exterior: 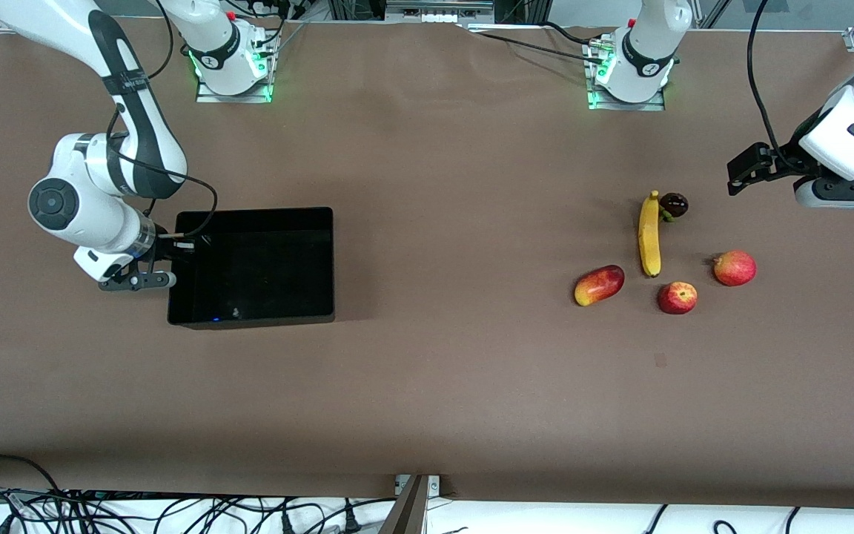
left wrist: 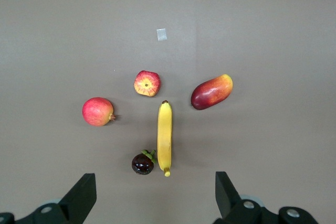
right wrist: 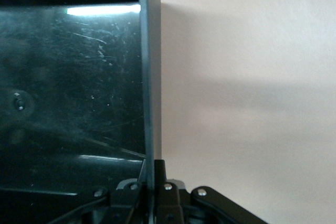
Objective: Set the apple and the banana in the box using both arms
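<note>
Apple: I see the small red apple [exterior: 677,297] on the table toward the left arm's end. It is the fruit nearest the front camera, just past the banana's lower tip. In the left wrist view [left wrist: 147,83] its yellow stem patch shows.
Banana: The long yellow banana [exterior: 649,233] lies flat beside the apple, not touching it.
Box: The black box [exterior: 253,317] sits toward the right arm's end of the table, well apart from the fruit. I see no fruit in it.
Right gripper: My right gripper [exterior: 175,248] is at the box's end wall. Its fingers [right wrist: 159,174] are pinched tight on the thin wall.
Left gripper: My left gripper [exterior: 740,172] hangs in the air near the table edge at the left arm's end. Its fingers [left wrist: 81,198] are spread wide and hold nothing.
Other fruit: A long red-and-yellow fruit [exterior: 599,285], a round pink-red fruit [exterior: 734,268] and a small dark fruit [exterior: 674,205] lie around the banana.
</note>
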Controlling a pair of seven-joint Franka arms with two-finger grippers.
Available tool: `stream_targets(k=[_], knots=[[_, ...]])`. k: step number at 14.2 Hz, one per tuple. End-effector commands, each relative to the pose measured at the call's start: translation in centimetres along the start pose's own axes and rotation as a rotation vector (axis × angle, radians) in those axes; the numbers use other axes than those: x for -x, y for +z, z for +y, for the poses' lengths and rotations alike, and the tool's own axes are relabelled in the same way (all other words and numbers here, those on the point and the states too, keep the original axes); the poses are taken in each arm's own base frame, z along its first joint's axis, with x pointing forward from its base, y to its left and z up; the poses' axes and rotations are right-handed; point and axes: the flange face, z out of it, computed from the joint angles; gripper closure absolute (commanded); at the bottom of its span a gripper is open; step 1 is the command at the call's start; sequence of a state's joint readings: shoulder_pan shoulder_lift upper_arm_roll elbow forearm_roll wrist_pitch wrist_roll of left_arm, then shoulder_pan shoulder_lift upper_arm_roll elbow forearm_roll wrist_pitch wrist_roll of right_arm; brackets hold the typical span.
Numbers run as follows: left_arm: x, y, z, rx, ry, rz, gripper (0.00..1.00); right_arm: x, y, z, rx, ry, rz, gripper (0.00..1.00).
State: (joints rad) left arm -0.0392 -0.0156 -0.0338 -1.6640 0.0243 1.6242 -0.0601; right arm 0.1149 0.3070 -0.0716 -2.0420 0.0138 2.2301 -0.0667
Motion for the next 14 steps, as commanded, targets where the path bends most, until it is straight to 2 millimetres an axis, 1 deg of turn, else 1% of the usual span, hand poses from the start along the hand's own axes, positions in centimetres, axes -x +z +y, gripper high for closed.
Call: stream_targets(k=[1,2,4,5,6,7,8,10,11,13,14], knots=[[0.2,-0.8,0.3,0.013,-0.006,-0.001,0.0,-2.3,-4.7,-5.1,-0.078,-0.013,-0.005,1.0],[0.2,-0.8,0.3,0.013,-0.006,-0.001,0.0,-3.3,-5.4,-6.9,-0.098,-0.008,0.004,1.0],[0.2,-0.8,0.3,0.013,-0.006,-0.001,0.0,-5.6,-5.6,-13.4,-0.119,0.022,-0.036,1.0],[0.2,-0.8,0.3,0.013,-0.006,-0.001,0.0,-6.2,-5.7,-16.6,-0.119,0.062,-0.049,1.0],[0.2,-0.8,0.3,0.013,-0.006,-0.001,0.0,-6.3,-5.5,-20.5,-0.111,0.09,-0.056,1.0],[0.2,-0.8,0.3,0.013,-0.006,-0.001,0.0,-5.9,-5.0,-23.7,-0.104,0.114,-0.059,1.0],[0.2,-0.8,0.3,0.013,-0.006,-0.001,0.0,-5.1,-4.4,-26.8,-0.112,0.136,-0.068,1.0],[0.2,-0.8,0.4,0.013,-0.005,-0.001,0.0,-3.0,-2.8,-33.1,-0.137,0.146,-0.09,1.0],[0.2,-0.8,0.4,0.013,-0.005,-0.001,0.0,-1.9,-2.2,-36.3,-0.133,0.158,-0.071,1.0],[0.2,-0.7,0.3,0.015,-0.002,-0.003,0.0,-1.0,-0.9,-39.5,-0.137,0.157,-0.045,1.0],[0.0,-0.3,0.3,0.015,-0.002,-0.01,0.0,-0.5,-0.1,-41.7,-0.145,0.131,-0.019,1.0]])
